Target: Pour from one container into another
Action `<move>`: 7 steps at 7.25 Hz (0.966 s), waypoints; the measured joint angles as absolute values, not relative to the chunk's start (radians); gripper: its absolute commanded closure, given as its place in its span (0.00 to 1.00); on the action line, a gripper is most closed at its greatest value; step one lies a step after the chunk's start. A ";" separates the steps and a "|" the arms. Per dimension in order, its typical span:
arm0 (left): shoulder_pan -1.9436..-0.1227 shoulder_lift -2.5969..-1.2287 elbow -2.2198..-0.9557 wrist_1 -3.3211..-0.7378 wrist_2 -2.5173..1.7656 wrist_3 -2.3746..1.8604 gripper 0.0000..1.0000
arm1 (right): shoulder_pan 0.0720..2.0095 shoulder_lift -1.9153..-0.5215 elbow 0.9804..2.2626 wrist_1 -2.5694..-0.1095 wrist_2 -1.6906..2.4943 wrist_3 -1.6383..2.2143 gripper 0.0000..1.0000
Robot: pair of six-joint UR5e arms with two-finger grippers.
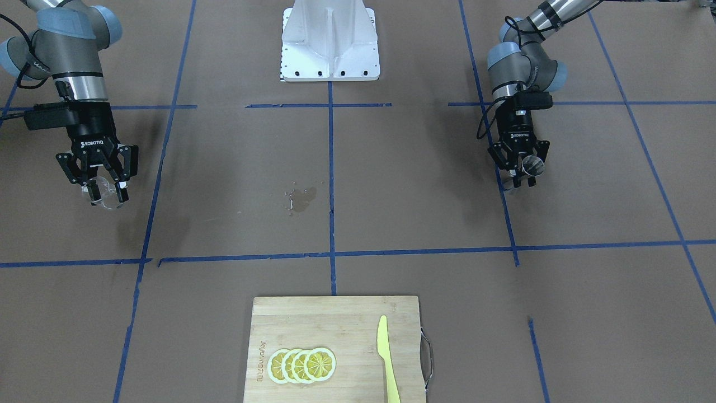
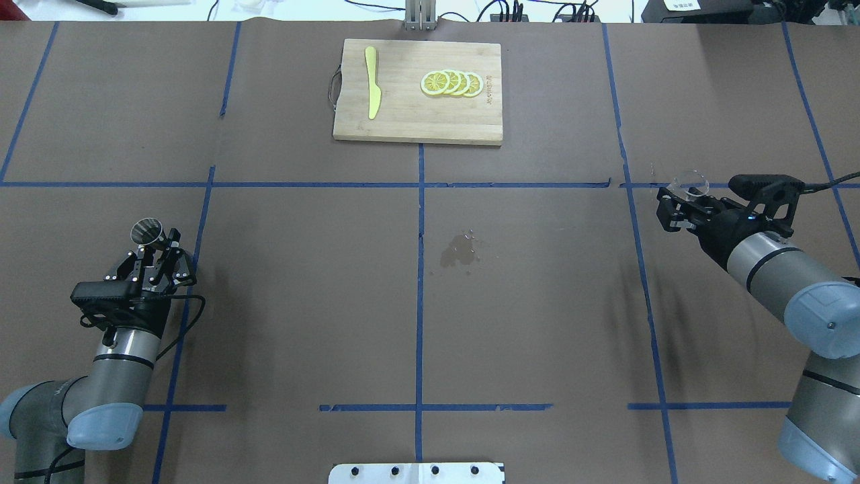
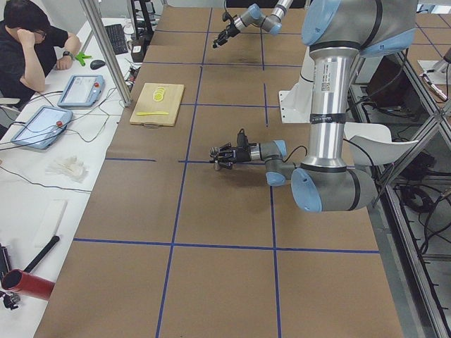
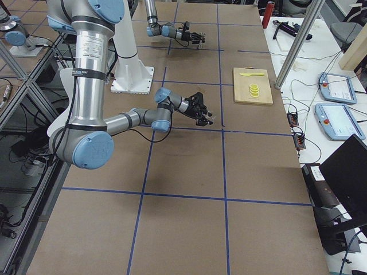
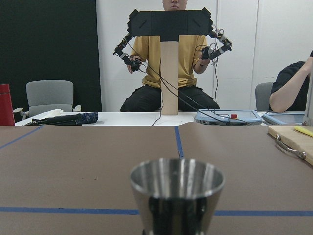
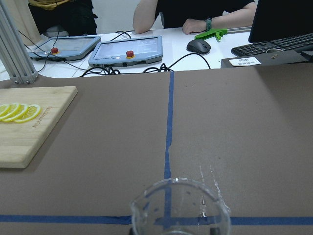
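My right gripper [image 2: 680,202] is shut on the clear glass cup [image 2: 690,181], holding it upright low over the table's right side; the same cup [image 1: 106,193] appears at the front-facing view's left. The cup's rim and pouring lip [image 6: 180,208] fill the bottom of the right wrist view. My left gripper [image 2: 153,243] is opening around the steel jigger [image 2: 147,230], upright over the table's left side. The jigger [image 1: 532,164] also shows in the front-facing view, and its open cone [image 5: 177,196] sits close in the left wrist view. The two containers are far apart.
A wooden cutting board [image 2: 403,121] lies at the far middle with lemon slices [image 2: 451,83] and a yellow knife [image 2: 372,91]. A small wet spill [image 2: 460,250] marks the table's centre. The robot's white base [image 1: 330,45] stands between the arms. People sit beyond the far edge.
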State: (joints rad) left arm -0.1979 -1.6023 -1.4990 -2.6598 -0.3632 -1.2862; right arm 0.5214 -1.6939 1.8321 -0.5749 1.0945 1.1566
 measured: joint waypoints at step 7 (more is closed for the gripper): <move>-0.204 -1.560 -1.580 -2.662 -0.450 -1.192 0.00 | 0.448 -1.701 1.807 -0.575 0.980 1.166 1.00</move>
State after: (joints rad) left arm -0.2043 -1.5596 -1.5796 -2.6618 -0.4502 -1.1915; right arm 0.4475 -1.7011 1.8067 -0.5746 0.9799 1.1658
